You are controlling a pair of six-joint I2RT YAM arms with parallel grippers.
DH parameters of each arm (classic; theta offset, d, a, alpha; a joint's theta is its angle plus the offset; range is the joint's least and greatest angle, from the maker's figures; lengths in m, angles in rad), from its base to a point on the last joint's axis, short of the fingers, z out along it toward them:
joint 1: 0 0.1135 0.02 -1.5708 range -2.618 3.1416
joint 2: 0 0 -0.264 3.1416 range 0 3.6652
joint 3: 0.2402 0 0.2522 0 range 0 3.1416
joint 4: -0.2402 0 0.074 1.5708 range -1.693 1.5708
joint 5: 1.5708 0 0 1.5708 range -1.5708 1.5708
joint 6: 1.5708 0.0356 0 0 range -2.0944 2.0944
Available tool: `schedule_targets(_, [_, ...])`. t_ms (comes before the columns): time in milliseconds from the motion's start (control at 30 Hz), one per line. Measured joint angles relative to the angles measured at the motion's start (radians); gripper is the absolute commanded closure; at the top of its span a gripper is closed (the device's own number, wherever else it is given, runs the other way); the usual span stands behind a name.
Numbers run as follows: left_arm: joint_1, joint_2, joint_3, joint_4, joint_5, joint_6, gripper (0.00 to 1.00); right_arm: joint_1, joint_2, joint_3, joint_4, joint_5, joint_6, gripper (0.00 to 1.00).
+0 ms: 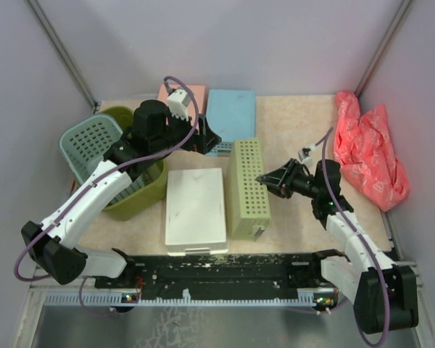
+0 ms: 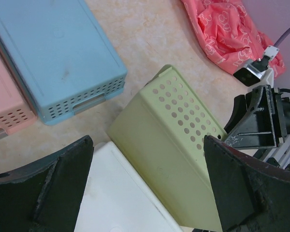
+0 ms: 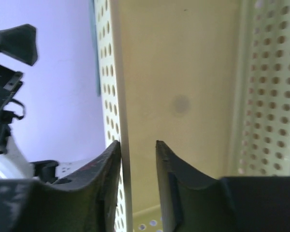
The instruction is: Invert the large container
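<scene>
Large container [image 1: 143, 199] at mid-worktop, right and nearward of left gripper [image 1: 209, 139].
Left gripper wide, empty; right gripper [image 1: 264, 177] narrow, astride pale green tray [image 1: 246, 185] wall.

Open bench [image 1: 293, 123] lies between the blue tray [image 1: 230, 116] and the red cloth [image 1: 366, 152] by the far right corner — room to pass. The right arm [image 1: 348, 232] fills the near right, beside the pale green tray [image 1: 248, 188] on its edge. At the left edge the olive basket [image 1: 138, 203] is hemmed — teal basket [image 1: 90, 141] against its far left, white tray [image 1: 196, 210] just beside, left arm [image 1: 94, 196] across its top.
</scene>
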Motion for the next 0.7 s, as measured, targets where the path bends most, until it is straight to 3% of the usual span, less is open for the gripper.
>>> schedule_targets(133, [0.000, 0.000, 0.000, 0.000, 0.005, 0.000, 0.01, -0.023, -0.021, 0.101, -0.269, 0.044, -0.177, 0.52])
schedule_targets(267, [0.000, 0.000, 0.000, 0.000, 0.008, 0.000, 0.01, -0.029, -0.027, 0.212, -0.509, 0.159, -0.328, 0.50])
schedule_targets(700, [0.000, 0.000, 0.000, 0.000, 0.014, 0.000, 0.01, -0.034, -0.045, 0.437, -1.053, 0.750, -0.583, 0.48])
